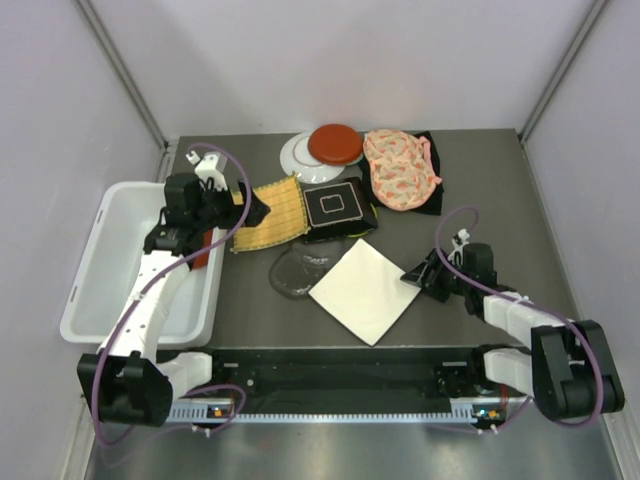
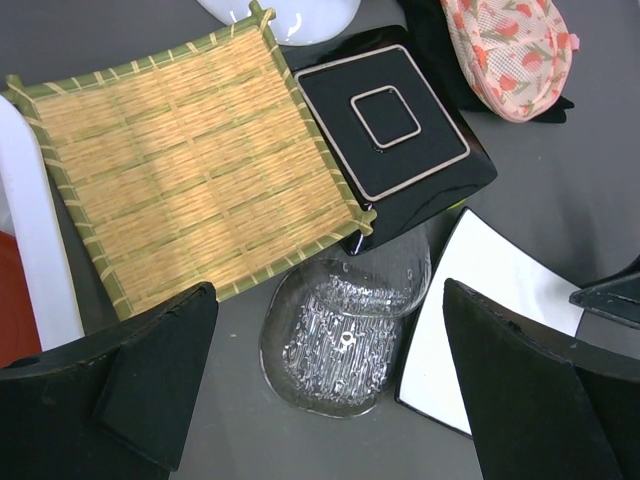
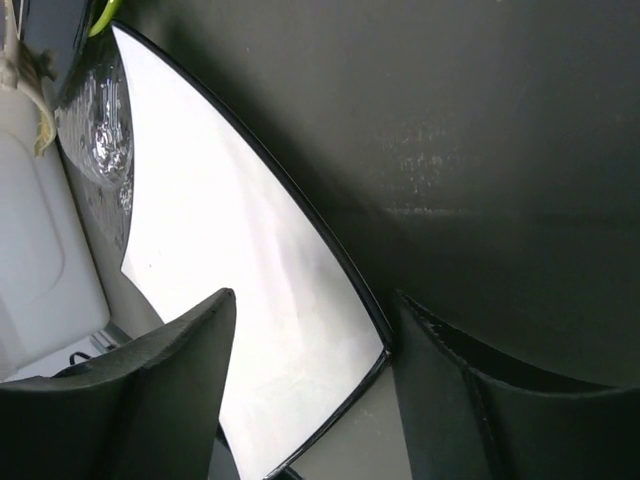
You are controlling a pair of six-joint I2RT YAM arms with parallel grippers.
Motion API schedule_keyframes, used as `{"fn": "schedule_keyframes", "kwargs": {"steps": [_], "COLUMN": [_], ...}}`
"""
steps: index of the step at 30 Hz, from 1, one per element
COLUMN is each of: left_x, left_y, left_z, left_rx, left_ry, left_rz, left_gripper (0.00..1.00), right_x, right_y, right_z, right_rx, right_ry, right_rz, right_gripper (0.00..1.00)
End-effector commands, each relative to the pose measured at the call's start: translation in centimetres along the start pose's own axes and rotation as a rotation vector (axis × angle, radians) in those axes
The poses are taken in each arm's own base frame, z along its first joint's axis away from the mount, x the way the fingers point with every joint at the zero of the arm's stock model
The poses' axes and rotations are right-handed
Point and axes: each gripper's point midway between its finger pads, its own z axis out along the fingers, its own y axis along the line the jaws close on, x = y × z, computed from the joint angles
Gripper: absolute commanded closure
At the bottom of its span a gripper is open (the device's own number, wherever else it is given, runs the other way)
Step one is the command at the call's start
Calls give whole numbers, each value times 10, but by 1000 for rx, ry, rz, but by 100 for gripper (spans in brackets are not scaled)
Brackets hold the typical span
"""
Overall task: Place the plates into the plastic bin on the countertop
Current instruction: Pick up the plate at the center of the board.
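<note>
Top: L gripper (image 1: pixel 250 210) over yellow woven plate (image 1: pixel 272 215), just beside white plastic bin (image 1: pixel 95 290). R gripper (image 1: pixel 412 275) at corner of white square plate (image 1: pixel 362 290), on grey countertop (image 1: pixel 480 200).
L wrist: fingers (image 2: pixel 150 380) wide apart, nothing held, above yellow woven plate.
R wrist: fingers (image 3: pixel 170 380) apart, straddling the white plate's corner; contact unclear.

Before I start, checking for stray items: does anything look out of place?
Yes: a pink floral fabric piece lies on a black cloth at the back right, beside the red plate; neither is a plate.
</note>
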Motion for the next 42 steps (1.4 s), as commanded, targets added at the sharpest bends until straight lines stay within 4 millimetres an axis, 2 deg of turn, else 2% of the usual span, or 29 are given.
{"fn": "schedule_keyframes", "kwargs": {"steps": [1, 6, 10, 12, 13, 16, 17, 20, 21, 26, 31, 42], "left_x": [-12, -10, -9, -8, -8, -7, -7, -7, -7, -5, -3, -5], "left_y": [-12, -16, -17, -18, -18, -18, -19, -21, -21, -21, -24, -39], "left_z": [-3, -2, 0, 0, 0, 1, 1, 1, 0, 2, 4, 0], "left_rx": [57, 76, 84, 87, 87, 88, 90, 98, 99, 98, 115, 189], "left_ry": [-53, -47, -41, -40, -38, -36, -37, -35, -37, -31, -23, -37], "left_rz": [16, 10, 11, 14, 13, 15, 16, 16, 18, 19, 21, 36], "left_gripper": [1, 1, 1, 1, 1, 1, 1, 1, 1, 1, 1, 1], "right_x": [12, 16, 17, 15, 14, 8, 9, -5, -3, -39, -66, -95], "right_y": [-12, -12, -13, -12, -12, -7, -9, 2, -1, 19, 65, 142], "right_z": [5, 10, 14, 16, 16, 15, 13, 4, -1, -33, -67, -112], "right_rx": [7, -7, -8, -10, -10, -11, 9, 11, 39, 79, -7, -178], "right_ry": [31, 43, 56, 50, 49, 37, 43, -2, 6, -170, -279, -361], "right_rz": [28, 24, 17, 10, 3, -12, -8, -54, -53, -107, -194, -310], "right_gripper": [40, 50, 68, 74, 83, 98, 100, 100, 100, 100, 100, 100]}}
